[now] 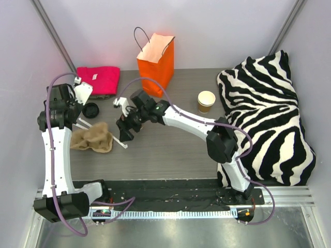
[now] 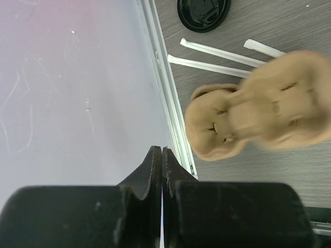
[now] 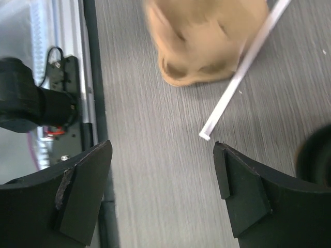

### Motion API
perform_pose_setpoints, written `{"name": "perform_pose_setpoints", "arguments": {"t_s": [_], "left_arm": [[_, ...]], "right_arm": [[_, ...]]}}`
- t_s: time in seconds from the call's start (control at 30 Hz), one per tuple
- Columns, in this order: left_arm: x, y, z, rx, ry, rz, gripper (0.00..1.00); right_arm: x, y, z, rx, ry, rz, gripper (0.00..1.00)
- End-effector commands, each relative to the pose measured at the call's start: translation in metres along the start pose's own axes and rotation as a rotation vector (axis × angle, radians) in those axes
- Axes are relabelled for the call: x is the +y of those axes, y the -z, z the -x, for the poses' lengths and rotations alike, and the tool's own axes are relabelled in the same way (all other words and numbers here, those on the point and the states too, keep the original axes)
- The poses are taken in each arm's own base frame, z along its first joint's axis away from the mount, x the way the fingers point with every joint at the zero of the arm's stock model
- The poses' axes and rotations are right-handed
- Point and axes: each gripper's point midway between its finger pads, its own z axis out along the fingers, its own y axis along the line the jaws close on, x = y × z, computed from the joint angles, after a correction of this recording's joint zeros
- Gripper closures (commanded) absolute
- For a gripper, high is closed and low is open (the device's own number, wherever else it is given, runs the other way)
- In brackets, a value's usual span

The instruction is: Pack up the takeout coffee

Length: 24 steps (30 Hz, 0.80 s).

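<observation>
The takeout coffee cup [image 1: 206,101] stands upright at the back right, brown outside, its top uncovered. Its round black lid [image 1: 90,110] lies flat far to the left, also in the left wrist view [image 2: 203,14]. The orange bag [image 1: 155,59] stands open at the back centre. My right gripper [image 1: 125,132] hangs open over bare table [image 3: 161,147], holding nothing, with a white straw [image 3: 235,93] ending beside its right finger. My left gripper [image 2: 162,151] is shut and empty beside the left wall, short of the lid.
A moulded brown cardboard tray [image 1: 93,138] lies on the left, seen in both wrist views [image 2: 258,113] [image 3: 201,41]. White straws [image 2: 212,51] lie between tray and lid. A pink cloth [image 1: 98,80] sits at the back left, a zebra-striped cloth [image 1: 269,119] along the right.
</observation>
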Motion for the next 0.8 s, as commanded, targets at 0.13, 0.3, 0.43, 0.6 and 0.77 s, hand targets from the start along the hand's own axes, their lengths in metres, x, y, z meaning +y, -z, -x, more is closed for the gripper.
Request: {"name": "perform_pose_setpoints", "arguments": {"t_s": [0.13, 0.3, 0.43, 0.6, 0.77], "left_arm": [[0.016, 0.005, 0.009, -0.033, 0.005, 0.066, 1.0], [-0.058, 0.016, -0.004, -0.006, 0.022, -0.368, 0.82], [-0.098, 0.02, -0.033, -0.013, 0.005, -0.577, 0.46], [-0.106, -0.01, -0.039, -0.055, 0.035, -0.599, 0.32], [-0.112, -0.036, -0.042, -0.103, -0.054, -0.682, 0.28]], "right_arm": [[0.012, -0.049, 0.005, -0.089, 0.347, -0.063, 0.09], [0.022, -0.053, 0.008, -0.1, 0.342, -0.045, 0.09], [0.025, -0.043, 0.008, -0.096, 0.333, -0.048, 0.1], [0.037, -0.023, 0.014, -0.103, 0.27, -0.006, 0.11], [0.043, -0.003, 0.023, -0.118, 0.26, 0.016, 0.11]]}}
